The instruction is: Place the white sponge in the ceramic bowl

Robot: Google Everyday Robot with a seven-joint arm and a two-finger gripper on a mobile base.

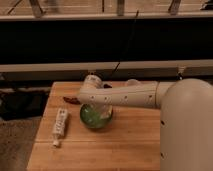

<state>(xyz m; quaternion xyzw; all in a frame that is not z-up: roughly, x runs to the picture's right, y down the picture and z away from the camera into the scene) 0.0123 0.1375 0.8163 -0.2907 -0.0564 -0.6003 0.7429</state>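
One gripper over green bowl, fingers prob. hidden, wood table

The pincer hangs over the green bowl on the wooden table.

Wooden table carries green bowl; white tube lies left; hand above bowl.

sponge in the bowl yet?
Cannot tell. The arm covers the top of the green bowl, with the pincer down at its rim. No sponge shows on the table.
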